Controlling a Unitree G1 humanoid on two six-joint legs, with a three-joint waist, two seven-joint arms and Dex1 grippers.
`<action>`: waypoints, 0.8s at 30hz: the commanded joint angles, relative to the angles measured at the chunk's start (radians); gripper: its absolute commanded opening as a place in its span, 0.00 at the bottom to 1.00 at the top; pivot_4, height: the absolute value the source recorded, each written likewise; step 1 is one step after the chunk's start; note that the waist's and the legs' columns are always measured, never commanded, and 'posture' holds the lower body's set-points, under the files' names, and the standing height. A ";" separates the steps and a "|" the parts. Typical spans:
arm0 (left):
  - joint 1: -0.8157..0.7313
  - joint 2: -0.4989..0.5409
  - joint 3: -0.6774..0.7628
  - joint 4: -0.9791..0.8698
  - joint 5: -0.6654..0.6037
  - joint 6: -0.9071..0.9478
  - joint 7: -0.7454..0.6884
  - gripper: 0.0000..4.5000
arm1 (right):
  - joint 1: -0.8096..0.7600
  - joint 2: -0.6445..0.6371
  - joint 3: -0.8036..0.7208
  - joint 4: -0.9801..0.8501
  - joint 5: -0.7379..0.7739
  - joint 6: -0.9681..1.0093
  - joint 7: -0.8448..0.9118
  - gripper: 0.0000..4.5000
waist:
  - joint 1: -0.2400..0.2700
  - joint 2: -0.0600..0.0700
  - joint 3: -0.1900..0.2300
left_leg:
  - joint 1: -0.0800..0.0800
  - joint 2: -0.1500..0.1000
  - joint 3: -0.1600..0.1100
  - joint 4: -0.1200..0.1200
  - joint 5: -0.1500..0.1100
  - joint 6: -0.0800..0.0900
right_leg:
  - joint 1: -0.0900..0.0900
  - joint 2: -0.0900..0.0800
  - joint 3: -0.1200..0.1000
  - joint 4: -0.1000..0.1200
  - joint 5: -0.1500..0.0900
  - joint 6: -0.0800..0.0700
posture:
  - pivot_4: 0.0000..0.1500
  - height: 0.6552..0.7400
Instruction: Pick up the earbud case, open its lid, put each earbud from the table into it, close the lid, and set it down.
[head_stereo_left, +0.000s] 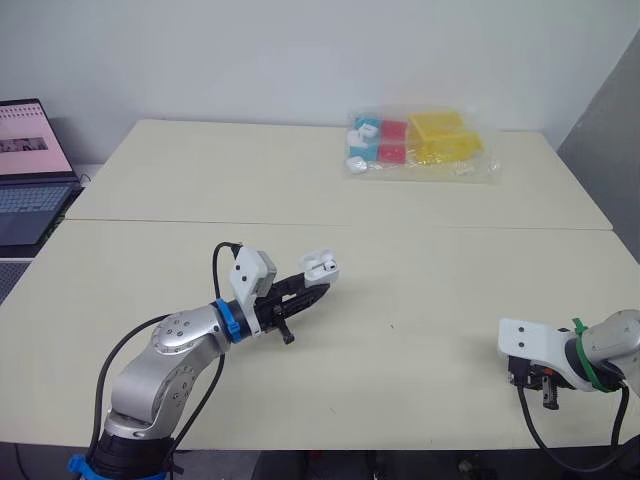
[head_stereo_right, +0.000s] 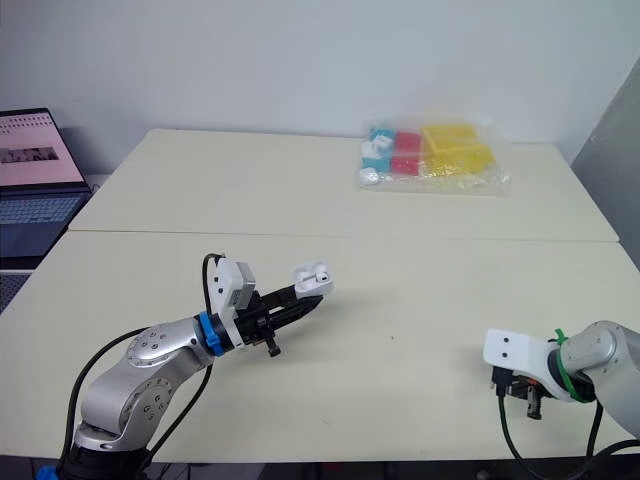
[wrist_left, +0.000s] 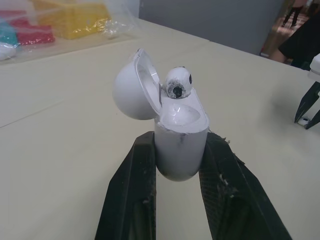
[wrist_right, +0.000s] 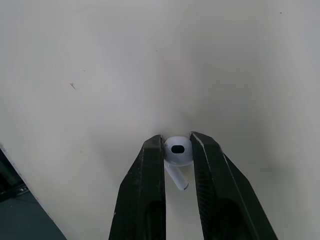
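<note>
My left gripper (head_stereo_left: 312, 283) is shut on the white earbud case (wrist_left: 180, 145), held above the middle of the table. Its lid (wrist_left: 134, 92) stands open, and one earbud (wrist_left: 178, 82) sits in a slot of the case. At the table's near right edge my right gripper (wrist_right: 176, 147) points down at the tabletop and is shut on the second white earbud (wrist_right: 178, 151), its stem hanging between the fingers. The right gripper (head_stereo_left: 540, 385) is far to the right of the case.
A clear bag (head_stereo_left: 420, 145) of yellow, red and blue items lies at the far side of the table. A laptop (head_stereo_left: 30, 165) stands open off the table's left side. The table's near edge (wrist_right: 20, 170) runs close to the right gripper.
</note>
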 joint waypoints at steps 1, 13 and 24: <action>-0.020 -0.006 -0.007 -0.009 -0.002 -0.028 -0.011 0.18 | 0.006 -0.017 -0.053 -0.005 0.021 0.000 0.008 0.09 | 0.000 0.000 0.000 | 0.000 0.000 0.000 0.000 0.000 0.000 | 0.000 0.000 0.000 0.000 0.000 0.000 | 1.00 1.00; -0.184 -0.100 -0.025 0.112 0.009 -0.101 -0.030 0.18 | -0.420 0.412 -0.350 -0.126 0.504 0.345 -0.113 0.09 | 0.000 0.000 0.000 | -0.001 -0.001 -0.001 0.001 0.000 0.000 | 0.000 0.008 0.000 0.000 0.001 0.000 | 1.00 1.00; -0.296 -0.110 -0.090 0.222 0.080 -0.158 -0.074 0.18 | -0.463 1.068 -0.397 -0.144 0.610 0.182 -0.542 0.09 | -0.001 0.000 0.000 | -0.007 0.000 -0.002 0.000 0.000 0.000 | -0.005 0.008 0.000 0.000 0.004 -0.005 | 1.00 1.00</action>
